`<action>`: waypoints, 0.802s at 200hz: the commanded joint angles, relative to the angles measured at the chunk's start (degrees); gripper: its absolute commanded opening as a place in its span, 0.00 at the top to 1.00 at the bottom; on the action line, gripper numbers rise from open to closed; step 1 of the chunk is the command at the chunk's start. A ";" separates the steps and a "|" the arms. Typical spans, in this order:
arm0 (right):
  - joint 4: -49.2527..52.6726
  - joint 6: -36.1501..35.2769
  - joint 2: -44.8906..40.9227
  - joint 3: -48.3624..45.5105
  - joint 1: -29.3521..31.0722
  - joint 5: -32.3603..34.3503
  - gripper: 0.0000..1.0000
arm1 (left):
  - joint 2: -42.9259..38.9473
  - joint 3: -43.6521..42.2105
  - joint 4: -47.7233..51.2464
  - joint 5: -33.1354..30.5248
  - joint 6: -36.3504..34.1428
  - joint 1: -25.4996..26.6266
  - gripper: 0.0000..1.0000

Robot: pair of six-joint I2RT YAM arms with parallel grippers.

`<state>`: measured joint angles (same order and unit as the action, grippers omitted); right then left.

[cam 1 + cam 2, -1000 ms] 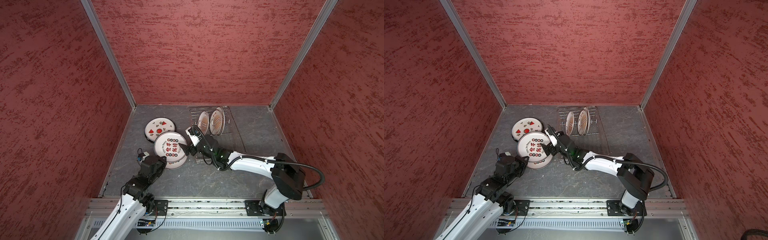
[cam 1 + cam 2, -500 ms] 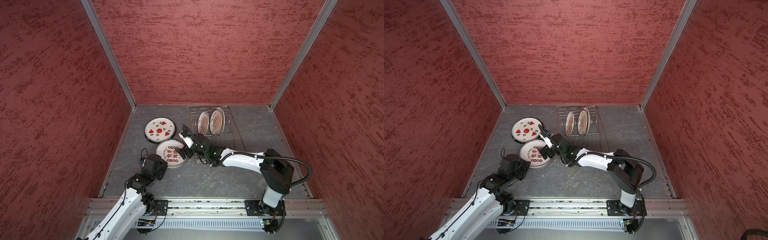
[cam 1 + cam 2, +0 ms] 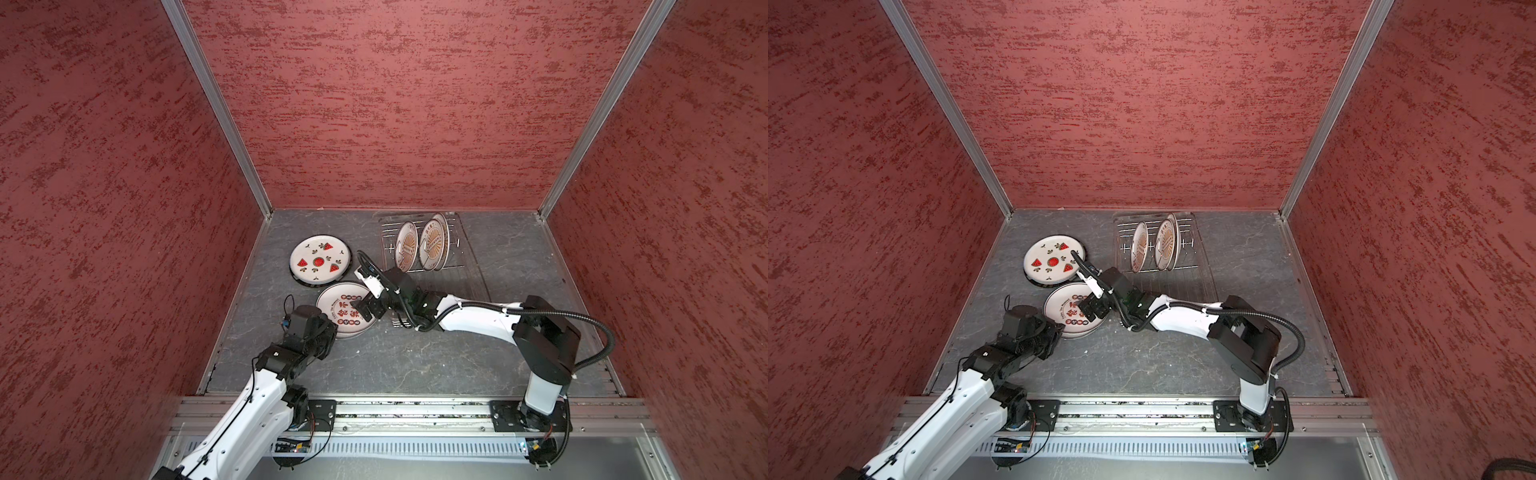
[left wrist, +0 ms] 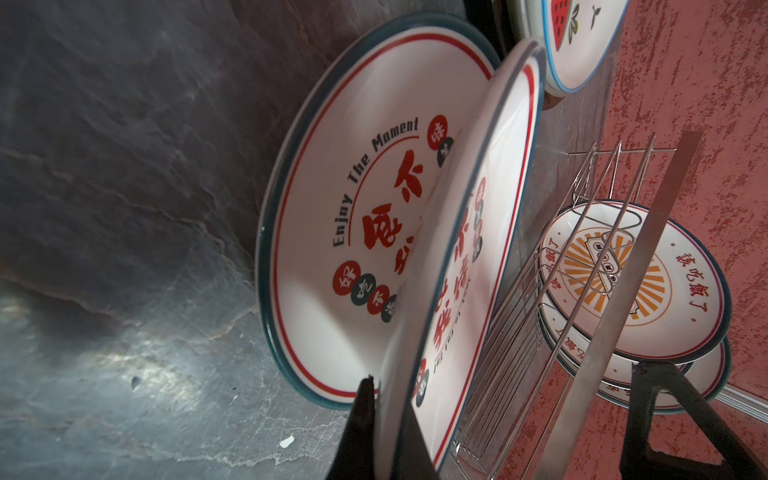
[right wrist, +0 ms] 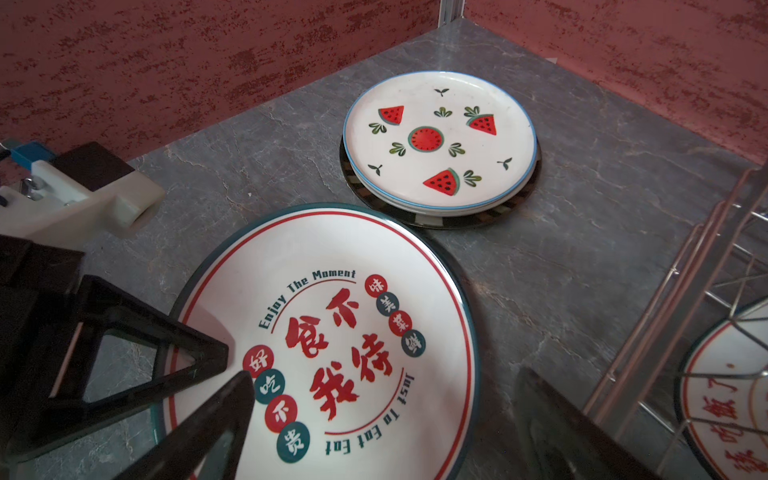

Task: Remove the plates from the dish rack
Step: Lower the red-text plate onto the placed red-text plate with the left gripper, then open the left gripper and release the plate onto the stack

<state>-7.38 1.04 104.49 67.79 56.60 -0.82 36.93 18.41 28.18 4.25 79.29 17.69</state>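
**Three sunburst plates (image 3: 432, 245) upright in the dish rack (image 3: 456, 245)**

All three stand on edge at the back of the tabletop (image 3: 415, 365). My left end effector (image 4: 388, 419) is clenched on the near rim of a red-lettered plate (image 4: 478, 249), holding it tilted over a matching plate (image 4: 340, 208) that lies flat. My right end effector (image 3: 363, 309) hangs over them, jaws spread wide, gripping nothing. Just beyond, a watermelon plate (image 3: 318, 260) lies on a dark-rimmed plate (image 5: 436, 218).
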 commanded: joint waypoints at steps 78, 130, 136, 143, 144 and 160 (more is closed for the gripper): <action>3.21 -2.00 0.88 2.10 0.53 -0.14 0.03 | 2.80 -0.49 -5.05 1.79 0.25 -1.21 0.76; 3.58 -2.09 0.86 1.99 0.53 0.05 0.03 | 3.36 -2.24 -6.88 2.24 0.69 -1.87 0.62; 3.58 -2.07 0.82 2.00 0.54 0.11 0.03 | 3.42 -2.27 -6.91 2.13 0.69 -1.96 0.61; 3.60 -2.07 0.87 1.91 0.57 0.19 0.03 | 3.72 -2.42 -7.06 2.03 0.78 -2.05 0.59; 3.60 -2.04 0.84 1.91 0.55 0.19 0.03 | 3.74 -2.42 -7.08 2.01 0.78 -2.09 0.59; 3.51 -2.13 0.73 1.73 0.53 0.29 0.03 | 4.18 -2.45 -7.10 1.24 0.73 -2.14 0.54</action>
<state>-4.14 0.38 105.12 68.10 56.71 -0.86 40.77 16.45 23.29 6.11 80.14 16.10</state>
